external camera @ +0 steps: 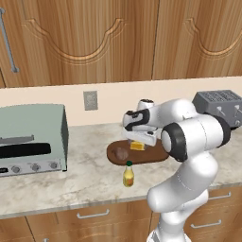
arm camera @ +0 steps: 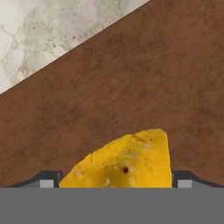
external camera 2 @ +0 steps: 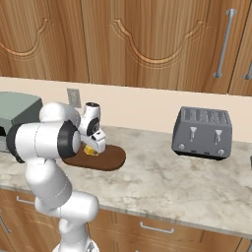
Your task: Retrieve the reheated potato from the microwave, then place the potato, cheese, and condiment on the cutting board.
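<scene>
The yellow-orange cheese point(arm camera: 127, 162) wedge is held just over the dark-brown cutting board point(arm camera: 131, 78), between the two tips of my gripper point(arm camera: 116, 181), which is closed on it. In the left base view the gripper point(external camera: 139, 140) holds the cheese just over the middle of the cutting board point(external camera: 142, 157). The dull-brown potato point(external camera: 122, 153) rests on the board's left end. On the counter just in front of the board stands the condiment point(external camera: 128, 175) bottle, upright. The right base view has the gripper point(external camera 2: 94, 143), cheese point(external camera 2: 90, 151) and board point(external camera 2: 106, 157). The microwave is out of view.
A pale grey-green toaster oven point(external camera: 30, 139) stands on the counter at the left. A grey toaster point(external camera 2: 203, 132) sits at the right against the wall. Wooden cabinets hang above, and drawers run below the marble counter edge point(external camera: 71, 201).
</scene>
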Available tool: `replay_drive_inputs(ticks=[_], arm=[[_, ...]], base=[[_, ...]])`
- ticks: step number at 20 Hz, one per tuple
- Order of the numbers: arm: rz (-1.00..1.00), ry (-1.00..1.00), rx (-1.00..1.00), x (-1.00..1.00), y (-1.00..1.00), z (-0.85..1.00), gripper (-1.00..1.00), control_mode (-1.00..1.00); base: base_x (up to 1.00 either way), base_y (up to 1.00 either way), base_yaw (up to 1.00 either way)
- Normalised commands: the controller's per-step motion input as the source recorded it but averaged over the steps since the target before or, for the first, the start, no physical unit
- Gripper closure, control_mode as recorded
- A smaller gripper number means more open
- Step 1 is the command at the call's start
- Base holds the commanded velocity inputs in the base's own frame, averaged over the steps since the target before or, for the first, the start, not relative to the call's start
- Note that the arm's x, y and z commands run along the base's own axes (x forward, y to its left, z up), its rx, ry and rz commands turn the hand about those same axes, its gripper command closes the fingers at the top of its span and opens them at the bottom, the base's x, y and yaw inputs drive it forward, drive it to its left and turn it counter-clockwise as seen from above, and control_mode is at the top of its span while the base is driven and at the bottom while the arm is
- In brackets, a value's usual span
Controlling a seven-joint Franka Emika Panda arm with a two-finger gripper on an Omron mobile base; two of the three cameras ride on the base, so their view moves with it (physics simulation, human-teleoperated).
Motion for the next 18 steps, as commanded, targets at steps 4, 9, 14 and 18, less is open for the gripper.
replay_drive_inputs(ticks=[4,9,14,18], arm=[[-0.04,0.01,0.00,-0.11,0.18,-0.33,1.00,-1.00],[-0.02,0.00,0.00,0.03,0.04,-0.33,1.00,-1.00],[-0.02,0.01,0.00,0.00,0.12,-0.42,1.00,-1.00],[-0.01,0.00,0.00,-0.02,0.07,-0.40,-1.00,-1.00]], base=[[0.00,0.00,0.00],[0.00,0.00,0.00],[0.00,0.00,0.00],[0.00,0.00,0.00]])
